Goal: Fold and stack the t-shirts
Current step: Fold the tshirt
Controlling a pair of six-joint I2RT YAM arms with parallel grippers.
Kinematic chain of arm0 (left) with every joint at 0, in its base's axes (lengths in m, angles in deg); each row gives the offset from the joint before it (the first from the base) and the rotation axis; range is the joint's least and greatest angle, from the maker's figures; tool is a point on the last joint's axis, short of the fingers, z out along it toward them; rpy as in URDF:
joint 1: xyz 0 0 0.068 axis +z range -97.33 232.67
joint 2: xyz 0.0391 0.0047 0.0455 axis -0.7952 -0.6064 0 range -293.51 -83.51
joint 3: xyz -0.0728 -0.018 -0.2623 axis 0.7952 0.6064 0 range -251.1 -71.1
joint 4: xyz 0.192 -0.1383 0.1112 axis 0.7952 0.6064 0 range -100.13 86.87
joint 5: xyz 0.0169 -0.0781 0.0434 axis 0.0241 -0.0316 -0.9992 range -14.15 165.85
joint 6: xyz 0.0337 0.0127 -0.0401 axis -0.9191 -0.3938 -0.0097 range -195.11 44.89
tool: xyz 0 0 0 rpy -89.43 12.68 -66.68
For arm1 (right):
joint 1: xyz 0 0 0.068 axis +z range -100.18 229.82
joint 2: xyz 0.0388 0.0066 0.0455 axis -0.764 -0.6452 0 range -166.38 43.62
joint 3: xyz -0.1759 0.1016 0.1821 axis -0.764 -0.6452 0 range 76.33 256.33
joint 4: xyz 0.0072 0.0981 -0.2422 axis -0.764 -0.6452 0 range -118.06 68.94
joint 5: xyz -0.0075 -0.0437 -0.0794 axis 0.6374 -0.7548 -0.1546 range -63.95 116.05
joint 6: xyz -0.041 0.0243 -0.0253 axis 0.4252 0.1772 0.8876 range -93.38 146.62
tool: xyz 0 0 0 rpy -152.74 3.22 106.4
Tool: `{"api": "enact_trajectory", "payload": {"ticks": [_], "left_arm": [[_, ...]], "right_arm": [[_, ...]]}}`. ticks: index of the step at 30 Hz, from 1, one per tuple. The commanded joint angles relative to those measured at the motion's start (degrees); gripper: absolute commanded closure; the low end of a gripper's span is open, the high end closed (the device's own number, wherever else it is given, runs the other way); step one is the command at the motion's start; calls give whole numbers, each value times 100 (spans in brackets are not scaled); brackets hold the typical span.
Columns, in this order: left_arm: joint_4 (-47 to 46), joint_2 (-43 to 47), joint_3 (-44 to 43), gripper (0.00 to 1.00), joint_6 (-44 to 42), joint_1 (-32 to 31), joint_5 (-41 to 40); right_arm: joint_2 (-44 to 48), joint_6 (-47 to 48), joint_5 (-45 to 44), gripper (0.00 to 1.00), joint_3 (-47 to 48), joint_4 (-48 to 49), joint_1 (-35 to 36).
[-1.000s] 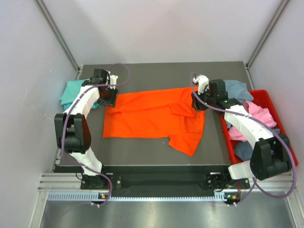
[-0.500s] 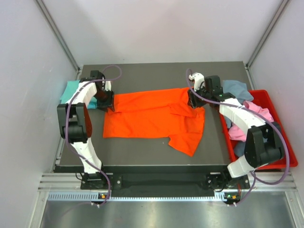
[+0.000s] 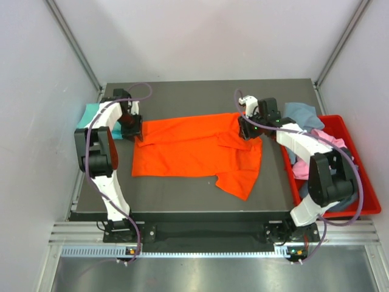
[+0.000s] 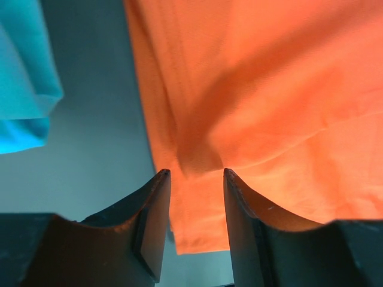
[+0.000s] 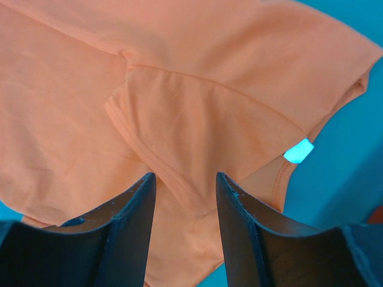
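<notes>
The bright orange t-shirt lies spread across the middle of the table, one sleeve flopped toward the front right. My left gripper is open over its left edge; the left wrist view shows orange cloth between and beyond the spread jaws. My right gripper is open over the shirt's right end; the right wrist view shows a folded sleeve and the white neck label. A teal t-shirt lies at the far left. Pink and grey-blue shirts sit at the right.
A rigid red plastic bin stands at the table's right edge with shirts piled in it. Frame posts rise at the back corners. Grey walls close in on the left, back and right.
Both arms have come down a little over the shirt's ends. The orange shirt has not visibly moved.
</notes>
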Motion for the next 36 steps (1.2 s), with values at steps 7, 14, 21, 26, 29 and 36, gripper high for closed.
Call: {"api": "enact_trajectory", "payload": {"ticks": [7,14,21,26,29,36], "left_arm": [[199,-31,-201,54,-101,148,69],[155,-408,-394,57,-57,157,192],[216,-647,-693,70,-4,166,324],[225,-428,-632,100,-13,227,263],[251,-199,-641,100,-100,236,184],[638,-110,-860,100,-338,245,-97]], "right_arm": [[-607,191,-327,57,318,124,96],[-642,305,-423,58,239,106,87],[-634,323,-432,58,72,133,113],[-616,296,-424,59,63,150,113],[-607,279,-397,59,37,159,113],[-598,217,-309,59,37,177,140]]}}
